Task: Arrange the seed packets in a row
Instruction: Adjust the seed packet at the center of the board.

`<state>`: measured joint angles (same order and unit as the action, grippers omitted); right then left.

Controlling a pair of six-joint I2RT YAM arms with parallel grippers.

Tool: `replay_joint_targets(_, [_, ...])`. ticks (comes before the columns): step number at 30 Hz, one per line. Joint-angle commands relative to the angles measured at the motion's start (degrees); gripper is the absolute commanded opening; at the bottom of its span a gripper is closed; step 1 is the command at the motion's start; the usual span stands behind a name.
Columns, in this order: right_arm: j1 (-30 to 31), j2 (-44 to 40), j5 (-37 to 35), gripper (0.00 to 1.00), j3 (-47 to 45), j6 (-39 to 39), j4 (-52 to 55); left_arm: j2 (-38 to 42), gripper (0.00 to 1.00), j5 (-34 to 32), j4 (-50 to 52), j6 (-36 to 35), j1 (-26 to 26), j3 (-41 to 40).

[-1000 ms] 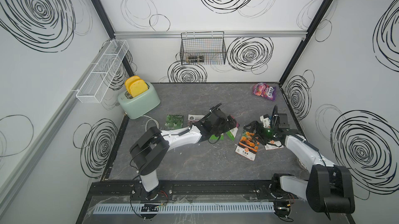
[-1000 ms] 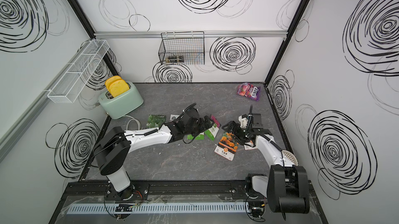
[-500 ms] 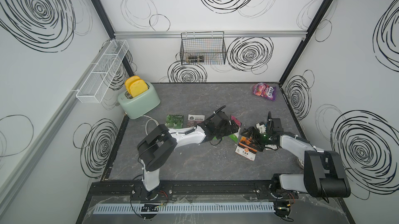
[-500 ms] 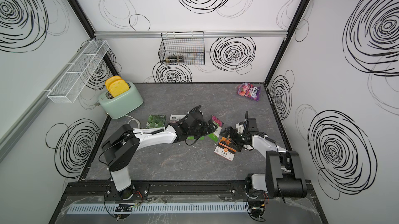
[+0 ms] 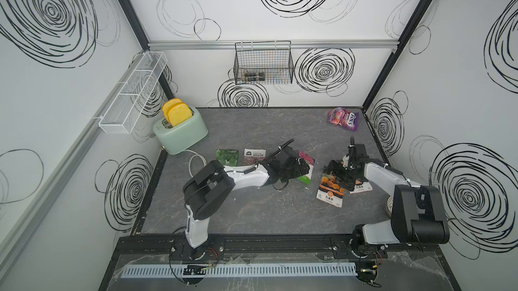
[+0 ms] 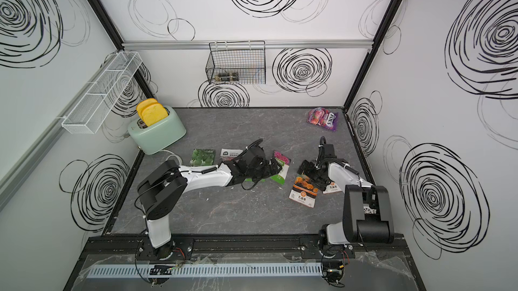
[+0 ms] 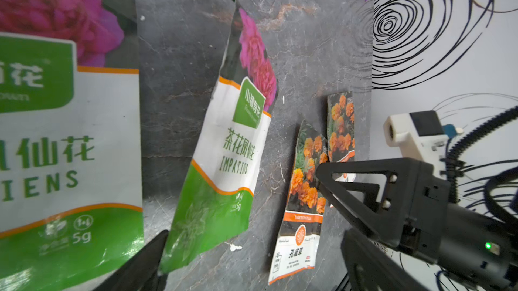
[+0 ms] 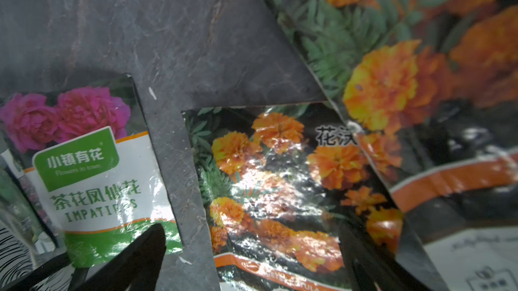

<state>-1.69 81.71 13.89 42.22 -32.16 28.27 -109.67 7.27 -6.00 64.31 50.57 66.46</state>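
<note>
Right tool [image 5: 333, 171] jaws apart, just behind skewed marigold packet [image 5: 330, 191], long axis toward counter [image 5: 252, 211] front edge; right arm nearer. Left tool [image 5: 304, 167] apart over pink packet [image 5: 306, 158].

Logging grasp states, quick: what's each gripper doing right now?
Left gripper: open, empty, above the impatiens packets.
Right gripper: open, empty, above the marigold packets.

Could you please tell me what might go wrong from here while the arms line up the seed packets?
1. One marigold packet overlaps the other marigold packet at a corner, so the open right claw might drag both together.
2. The left claw works close beside it; the arms could collide.
3. The impatiens packet looks curled, so pushing may fold it.
</note>
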Motion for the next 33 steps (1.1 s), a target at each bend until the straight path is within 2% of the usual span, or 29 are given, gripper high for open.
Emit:
replay_joint_targets(1, [-0.5,-0.1,-7.0,0.98,3.0,2.1,5.5,-1.9,0.97,-0.1,-1.9,0.9,0.3,1.5])
replay_joint_targets(5, [-1.5,0.5,-7.6,0.98,6.7,3.4,7.9,-4.0,0.97,0.3,-2.8,2.0,0.7,2.2])
replay_joint_targets(12, [-2.9,-3.1,4.1,0.98,8.9,2.6,5.8,-7.1,0.97,1.1,-4.0,3.3,1.9,4.5])
replay_joint_targets(18, [-3.0,-3.2,7.3,0.98,10.0,2.9,6.4,-8.2,0.96,1.7,-2.2,2.4,3.1,7.4])
replay_joint_targets(28, [-2.2,-1.0,13.1,0.98,9.9,4.1,3.0,0.7,0.96,0.5,8.1,-5.4,2.7,5.1])
replay_joint_targets(33, [1.7,2.5,13.2,0.98,13.1,5.7,1.7,6.5,0.96,-1.3,9.9,-11.1,2.4,3.4])
